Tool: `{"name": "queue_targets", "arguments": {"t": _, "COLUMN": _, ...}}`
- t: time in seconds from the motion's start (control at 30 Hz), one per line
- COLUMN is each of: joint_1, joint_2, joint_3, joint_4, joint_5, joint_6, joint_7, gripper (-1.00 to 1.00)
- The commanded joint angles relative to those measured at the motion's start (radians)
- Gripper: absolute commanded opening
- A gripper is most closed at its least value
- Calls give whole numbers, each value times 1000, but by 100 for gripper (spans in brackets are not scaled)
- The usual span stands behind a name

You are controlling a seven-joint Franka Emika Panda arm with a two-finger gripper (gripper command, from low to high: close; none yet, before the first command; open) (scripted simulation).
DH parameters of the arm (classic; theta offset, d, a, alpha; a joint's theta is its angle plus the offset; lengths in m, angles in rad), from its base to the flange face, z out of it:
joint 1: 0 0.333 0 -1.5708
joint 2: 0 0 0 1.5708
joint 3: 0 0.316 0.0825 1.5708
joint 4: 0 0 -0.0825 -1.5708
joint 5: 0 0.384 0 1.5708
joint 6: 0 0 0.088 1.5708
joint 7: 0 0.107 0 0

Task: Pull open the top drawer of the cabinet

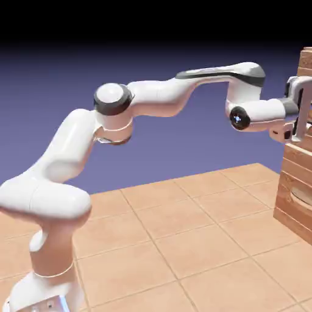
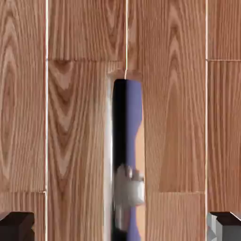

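Claw at the top drawer's front, jaws wide.

The white arm [image 1: 152,100] reaches level to the exterior view's right, where the claw [image 1: 303,113] stands at the upper part of the cabinet [image 1: 297,177], at that view's right edge, on the tiled floor [image 1: 183,244]. In the hand view the top drawer [image 2: 75,132] fills the picture with wood planks, and its shiny bar handle [image 2: 124,155] runs between the two fingertips [image 2: 16,225] (they stand far apart, nothing gripped). Whether the claw touches the handle cannot be told.
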Motion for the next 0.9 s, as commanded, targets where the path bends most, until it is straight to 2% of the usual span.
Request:
{"name": "queue_targets", "arguments": {"t": 0.0, "joint_1": -25, "joint_2": 14, "joint_3": 9, "joint_4": 36, "joint_5": -6, "joint_6": 11, "joint_7": 18, "gripper": 0}}
{"name": "queue_targets", "arguments": {"t": 0.07, "joint_1": -73, "joint_2": 42, "joint_3": 27, "joint_4": 108, "joint_5": -17, "joint_6": 32, "joint_7": 55, "gripper": 0}}
{"name": "queue_targets", "arguments": {"t": 0.1, "joint_1": -73, "joint_2": 42, "joint_3": 27, "joint_4": 108, "joint_5": -17, "joint_6": 32, "joint_7": 55, "gripper": -100}}
{"name": "queue_targets", "arguments": {"t": 0.5, "joint_1": 207, "joint_2": -88, "joint_3": -102, "joint_4": -290, "joint_5": 40, "joint_6": -90, "joint_7": -116, "gripper": -100}}
{"name": "queue_targets", "arguments": {"t": 0.87, "joint_1": 569, "joint_2": -175, "joint_3": -346, "joint_4": -688, "joint_5": 38, "joint_6": -194, "joint_7": -228, "gripper": -100}}
